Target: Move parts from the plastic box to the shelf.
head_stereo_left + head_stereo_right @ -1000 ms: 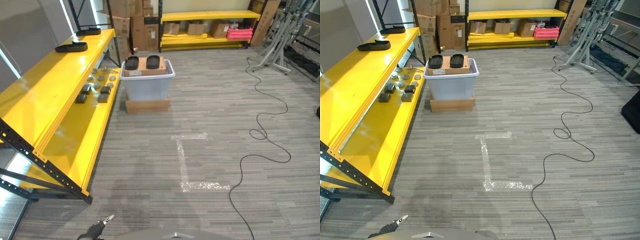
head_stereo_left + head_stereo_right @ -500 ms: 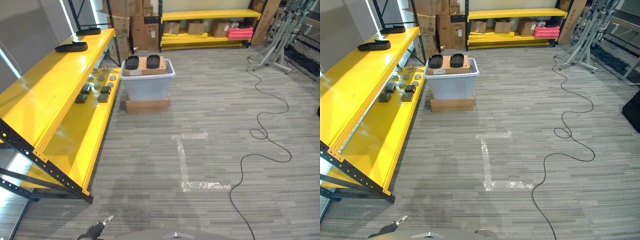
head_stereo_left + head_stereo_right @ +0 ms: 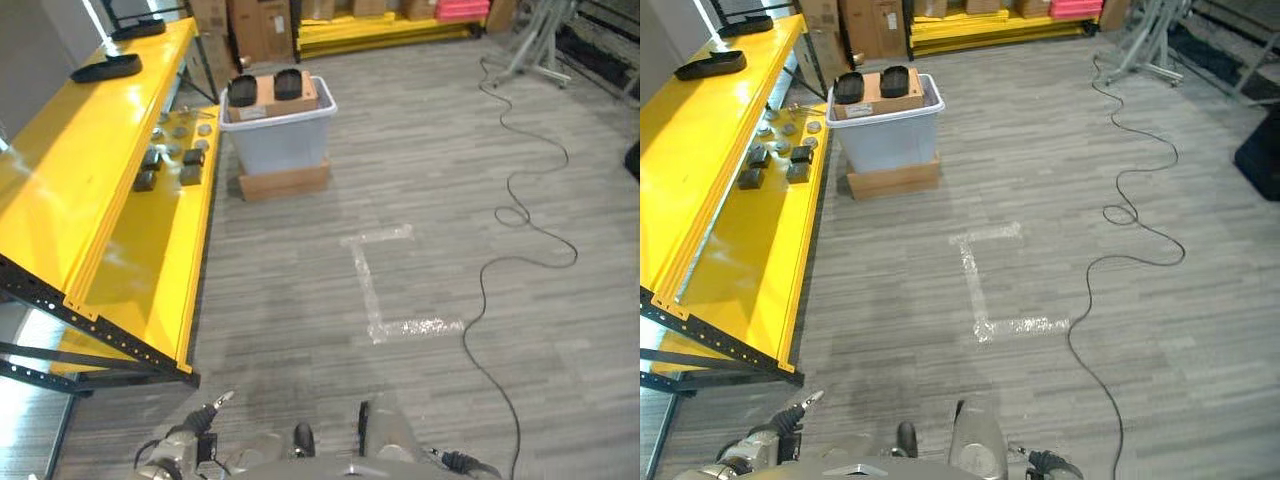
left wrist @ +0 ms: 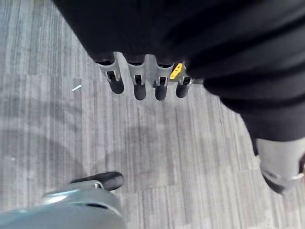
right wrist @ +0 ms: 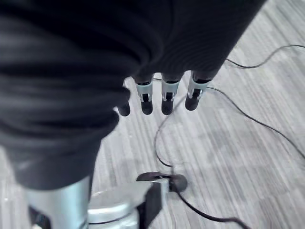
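1. A translucent grey plastic box [image 3: 277, 140] is seen standing on a flat brown cardboard base [image 3: 284, 182] on the grey striped carpet floor [image 3: 420, 180], just beside the long yellow metal shelf [image 3: 70, 180].
2. Two black oval parts [image 3: 243, 88] are seen lying side by side on a brown cardboard sheet [image 3: 268, 95] at the top of the box — none has been lifted out.
3. On the lower level of the shelf, small dark square parts [image 3: 146, 181] and grey round discs [image 3: 180, 131] are laid out in a cluster near the box.
4. On the upper level, a black flat tray-like part [image 3: 106, 68] is seen, with a second one [image 3: 138, 28] further back.
5. A white tape mark in an angular shape [image 3: 378, 280] is stuck to the floor, well apart from the box.
6. The left hand [image 4: 143, 81] is shown in its wrist view hanging over bare carpet, fingers straight and relaxed, thumb apart — nothing held. It also shows at the lower edge of the left eye view, near the front corner of the shelf.
7. The right hand [image 5: 164, 93] is shown in its wrist view with fingers straight and loose, nothing held, above the carpet.
8. Yellow racking with cardboard cartons [image 3: 262, 25] is seen at the far end of the room.
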You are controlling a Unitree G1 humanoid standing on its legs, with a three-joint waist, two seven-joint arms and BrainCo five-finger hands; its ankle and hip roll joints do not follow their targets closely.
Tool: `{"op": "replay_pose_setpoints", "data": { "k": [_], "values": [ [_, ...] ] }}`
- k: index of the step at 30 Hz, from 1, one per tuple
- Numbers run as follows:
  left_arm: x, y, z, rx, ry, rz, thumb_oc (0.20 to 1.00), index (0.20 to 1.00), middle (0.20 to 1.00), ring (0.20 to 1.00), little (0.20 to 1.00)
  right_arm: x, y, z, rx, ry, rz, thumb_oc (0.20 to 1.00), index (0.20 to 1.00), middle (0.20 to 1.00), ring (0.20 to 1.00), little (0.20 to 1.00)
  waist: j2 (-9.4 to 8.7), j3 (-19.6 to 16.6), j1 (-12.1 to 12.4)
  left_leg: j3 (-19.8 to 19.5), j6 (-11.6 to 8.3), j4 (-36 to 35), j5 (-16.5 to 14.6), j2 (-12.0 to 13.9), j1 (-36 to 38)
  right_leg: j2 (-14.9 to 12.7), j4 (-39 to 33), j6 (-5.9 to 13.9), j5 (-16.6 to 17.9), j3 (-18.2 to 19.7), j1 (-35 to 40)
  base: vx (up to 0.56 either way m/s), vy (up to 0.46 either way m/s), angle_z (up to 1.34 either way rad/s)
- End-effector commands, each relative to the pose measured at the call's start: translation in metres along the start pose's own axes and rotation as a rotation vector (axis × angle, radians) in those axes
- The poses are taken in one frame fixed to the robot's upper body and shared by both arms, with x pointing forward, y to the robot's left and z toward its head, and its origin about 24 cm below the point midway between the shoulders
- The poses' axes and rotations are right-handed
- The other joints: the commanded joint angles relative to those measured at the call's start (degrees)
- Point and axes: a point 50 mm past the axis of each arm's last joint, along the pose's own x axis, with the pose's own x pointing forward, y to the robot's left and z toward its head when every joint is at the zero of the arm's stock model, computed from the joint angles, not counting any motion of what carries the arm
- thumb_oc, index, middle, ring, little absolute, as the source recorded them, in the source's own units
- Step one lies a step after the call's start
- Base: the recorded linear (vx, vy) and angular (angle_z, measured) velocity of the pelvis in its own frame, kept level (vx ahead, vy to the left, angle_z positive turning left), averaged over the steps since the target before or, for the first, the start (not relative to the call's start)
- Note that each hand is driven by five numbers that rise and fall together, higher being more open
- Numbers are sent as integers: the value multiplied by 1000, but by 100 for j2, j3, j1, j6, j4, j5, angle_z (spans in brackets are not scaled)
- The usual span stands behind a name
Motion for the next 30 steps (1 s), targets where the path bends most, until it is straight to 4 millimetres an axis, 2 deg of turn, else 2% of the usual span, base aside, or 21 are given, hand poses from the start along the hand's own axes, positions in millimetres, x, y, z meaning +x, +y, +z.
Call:
{"op": "replay_pose_setpoints", "data": {
  "k": [1, 2, 4, 7, 9, 11, 12, 14, 16, 18, 19, 20, 21, 22, 23, 25, 26, 28, 30],
  "values": [
    [-4, 21, -23, -49, 65, 76, 1000, 1000, 1000, 1000, 1000, 0, -2, -3, 12, -12, 15, 1000, 1000, 1000, 1000, 1000, -192, -182, 28, -309, -146, -270, -280, -75, 89, -55, -1615, 6, 1043, -77, 283, 376, -200, -29],
    [-5, 23, -27, -35, 69, 72, 1000, 1000, 1000, 1000, 1000, 0, -1, -6, 11, -15, 23, 1000, 1000, 1000, 1000, 1000, -381, -151, -36, -441, -228, -176, -511, -229, 246, -154, -2948, 113, 1257, -70, 434, 475, -259, -9],
    [-6, 24, -32, -23, 83, 71, 1000, 1000, 1000, 1000, 1000, -1, -3, -14, 25, 8, 27, 1000, 1000, 1000, 1000, 1000, -444, -134, -102, -661, -292, -164, -688, -239, 504, -227, -4078, 174, 1373, -48, 505, 624, -271, 33],
    [-7, 27, -35, -3, 84, 67, 1000, 1000, 1000, 1000, 1000, -2, -4, -23, 21, 28, 32, 1000, 1000, 1000, 1000, 1000, -485, -157, -104, -695, -354, -136, -797, -176, 670, -317, -4496, 248, 1400, -183, 597, 427, -190, 23],
    [-7, 26, -36, 9, 75, 53, 1000, 1000, 1000, 1000, 1000, -2, -3, -31, 22, 47, 40, 1000, 1000, 1000, 1000, 1000, -584, -194, -73, -667, -380, 21, -943, -137, 722, -435, -4627, 298, 1420, -338, 709, 448, -250, 22],
    [-7, 25, -36, 9, 64, 50, 1000, 1000, 1000, 1000, 1000, -3, -4, -34, 13, 53, 42, 1000, 1000, 1000, 1000, 1000, -632, -238, -68, -600, -396, 93, -991, -85, 730, -442, -4662, 287, 1299, -398, 855, 323, -193, 18],
    [-7, 25, -35, 4, 59, 52, 1000, 1000, 1000, 1000, 1000, -3, -4, -35, 2, 55, 44, 1000, 1000, 1000, 1000, 1000, -646, -267, -72, -595, -402, 136, -1018, -51, 741, -443, -4622, 266, 1236, -402, 913, 429, -254, 27],
    [-7, 24, -33, -36, 50, 61, 1000, 1000, 1000, 1000, 1000, -3, -4, -35, -17, 61, 42, 1000, 1000, 1000, 1000, 1000, -656, -374, -131, -594, -486, 232, -1148, 157, 868, -312, -4323, 148, 999, -227, 964, 573, -333, 23],
    [-6, 25, -31, -59, 47, 61, 1000, 1000, 1000, 1000, 1000, -2, -5, -30, -29, 60, 36, 1000, 1000, 1000, 1000, 1000, -630, -449, -134, -570, -599, 210, -1169, 341, 1054, -167, -4116, 14, 851, -211, 1062, 419, -246, 40],
    [-6, 22, -30, -83, 32, 45, 1000, 1000, 1000, 1000, 1000, -1, -6, -21, -43, 49, 40, 1000, 1000, 1000, 1000, 1000, -617, -574, -124, -497, -786, 374, -960, 583, 1122, 40, -4012, -182, 709, -231, 1189, 395, -247, 31],
    [-6, 21, -29, -105, 25, 41, 1000, 1000, 1000, 1000, 1000, -1, -7, -17, -59, 47, 43, 1000, 1000, 1000, 1000, 1000, -612, -621, -130, -406, -889, 646, -687, 752, 1048, 162, -4023, -294, 635, -240, 1262, 365, -265, 4],
    [-6, 20, -28, -134, 16, 42, 1000, 1000, 1000, 1000, 1000, 0, -9, -13, -66, 46, 35, 1000, 1000, 1000, 1000, 1000, -625, -650, -119, -276, -1012, 1169, -275, 974, 876, 280, -4078, -439, 539, -288, 1373, 270, -210, -1],
    [-6, 20, -27, -138, 15, 42, 1000, 1000, 1000, 1000, 1000, 0, -9, -13, -66, 46, 32, 1000, 1000, 1000, 1000, 1000, -615, -654, -121, -273, -1032, 1249, -247, 1013, 839, 306, -4088, -460, 527, -303, 1386, 208, -197, 5],
    [-5, 19, -27, -151, 12, 42, 1000, 1000, 1000, 1000, 1000, 0, -11, -11, -62, 48, 22, 1000, 1000, 1000, 1000, 1000, -653, -652, -100, -225, -1088, 1819, 4, 1126, 637, 341, -4122, -553, 472, -316, 1459, 229, -273, -10],
    [-5, 17, -24, -173, 6, 44, 1000, 1000, 1000, 1000, 1000, 1, -16, -7, -36, 54, -6, 1000, 1000, 1000, 1000, 1000, -718, -606, -21, -282, -1143, 3083, 372, 1271, -102, 433, -4204, -751, 375, -346, 1639, 235, -305, -18],
    [-3, 16, -17, -176, -6, 41, 1000, 1000, 1000, 1000, 1000, 1, -21, -1, -11, 59, -24, 1000, 1000, 1000, 1000, 1000, -751, -477, 66, -414, -1073, 4105, 459, 1291, -1057, 513, -4256, -900, 305, -384, 1831, 192, -241, 11],
    [-3, 16, -14, -184, -13, 46, 1000, 1000, 1000, 1000, 1000, 1, -23, 1, -1, 65, -31, 1000, 1000, 1000, 1000, 1000, -752, -396, 133, -400, -1001, 4254, 408, 1230, -1407, 552, -4281, -929, 246, -404, 1972, 268, -146, 32],
    [-3, 20, -10, -218, -23, 68, 1000, 1000, 1000, 1000, 1000, 1, -22, 3, -17, 69, -28, 1000, 1000, 1000, 1000, 1000, -694, -253, 287, -64, -898, 3410, 277, 1069, -1563, 659, -4276, -910, 94, -434, 2291, 351, -25, 4],
    [-4, 25, -13, -250, -15, 90, 1000, 1000, 1000, 1000, 1000, 1, -19, 0, -32, 79, -29, 1000, 1000, 1000, 1000, 1000, -622, -232, 356, 169, -952, 2057, 498, 923, -1526, 724, -4250, -844, 5, -405, 2412, 364, 72, -27]
  ]
}}
